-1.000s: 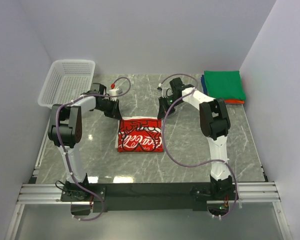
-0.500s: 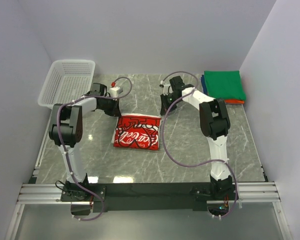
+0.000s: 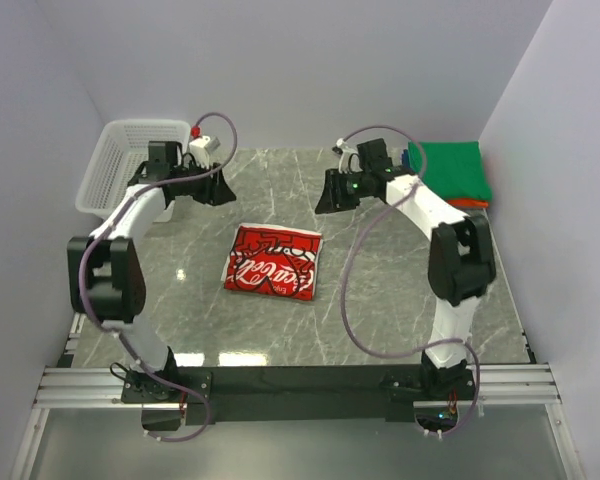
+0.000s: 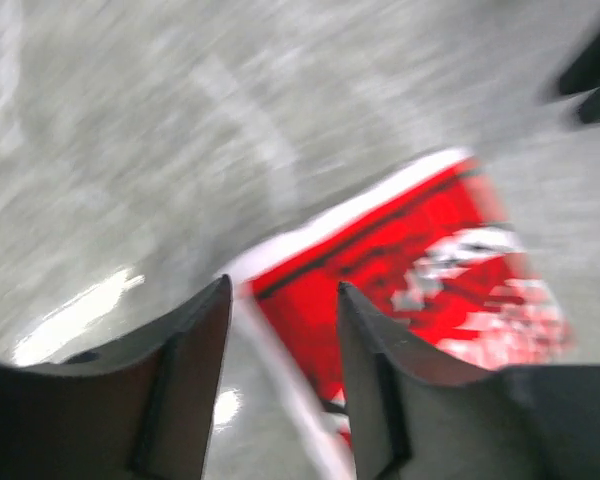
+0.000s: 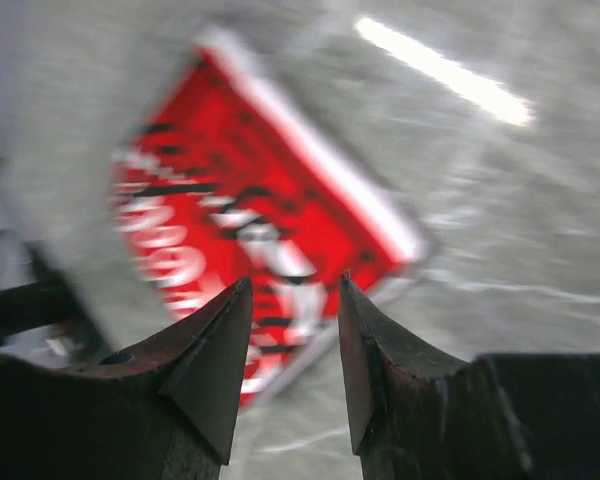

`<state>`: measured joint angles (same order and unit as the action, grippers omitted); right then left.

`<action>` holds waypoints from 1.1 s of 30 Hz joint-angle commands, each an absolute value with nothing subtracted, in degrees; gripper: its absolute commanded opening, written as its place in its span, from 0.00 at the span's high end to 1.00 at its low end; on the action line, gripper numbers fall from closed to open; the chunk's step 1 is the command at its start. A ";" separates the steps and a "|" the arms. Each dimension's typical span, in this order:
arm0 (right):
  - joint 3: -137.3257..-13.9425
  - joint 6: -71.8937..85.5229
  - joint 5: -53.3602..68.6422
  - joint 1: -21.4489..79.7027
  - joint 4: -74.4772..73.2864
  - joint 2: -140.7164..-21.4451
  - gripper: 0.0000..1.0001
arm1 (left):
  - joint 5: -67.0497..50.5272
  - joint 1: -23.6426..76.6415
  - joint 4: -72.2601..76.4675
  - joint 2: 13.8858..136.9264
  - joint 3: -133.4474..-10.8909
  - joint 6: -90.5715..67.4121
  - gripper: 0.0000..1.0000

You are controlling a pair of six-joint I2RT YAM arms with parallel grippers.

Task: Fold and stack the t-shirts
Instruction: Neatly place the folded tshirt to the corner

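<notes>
A folded t-shirt [image 3: 273, 261] lies in the middle of the table, its red-and-white print facing up; it also shows in the left wrist view [image 4: 420, 270] and the right wrist view [image 5: 250, 220]. Both grippers hang above the table behind it with nothing between their fingers. My left gripper [image 3: 218, 186] is open, up and to the shirt's left. My right gripper [image 3: 327, 196] is open, up and to its right. A stack of folded t-shirts [image 3: 446, 172], green on top with blue and orange edges, sits at the back right.
A white mesh basket [image 3: 138, 165] stands at the back left, close to the left arm. The grey marble table [image 3: 380, 290] is walled in at the back and on both sides.
Both grippers have opened and let go of the shirt's far edge, then lifted. The folded shirt shifted slightly and now lies free.
</notes>
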<state>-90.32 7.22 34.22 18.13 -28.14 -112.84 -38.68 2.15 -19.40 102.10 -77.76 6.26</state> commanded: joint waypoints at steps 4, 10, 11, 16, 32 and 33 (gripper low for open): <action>-79.73 22.47 54.13 22.93 -12.24 -109.15 0.56 | -56.59 4.65 -16.11 98.17 -68.95 -8.47 0.55; -79.09 32.25 56.43 24.87 -2.64 -119.85 0.59 | -56.87 7.21 -0.27 103.08 -59.86 -21.00 0.61; -80.15 32.60 56.16 24.61 -3.94 -121.80 0.60 | -56.17 7.21 1.91 104.40 -60.03 -22.05 0.62; -87.00 33.31 48.19 21.36 -8.95 -130.15 0.62 | -53.44 6.86 9.21 114.68 -61.61 -28.91 0.67; -85.75 31.26 51.67 18.27 -8.37 -115.77 0.64 | -57.30 6.24 7.47 101.29 -63.91 -26.99 0.60; -82.91 32.77 52.55 19.15 -5.83 -112.62 0.64 | -57.30 6.76 6.17 99.95 -61.55 -26.63 0.60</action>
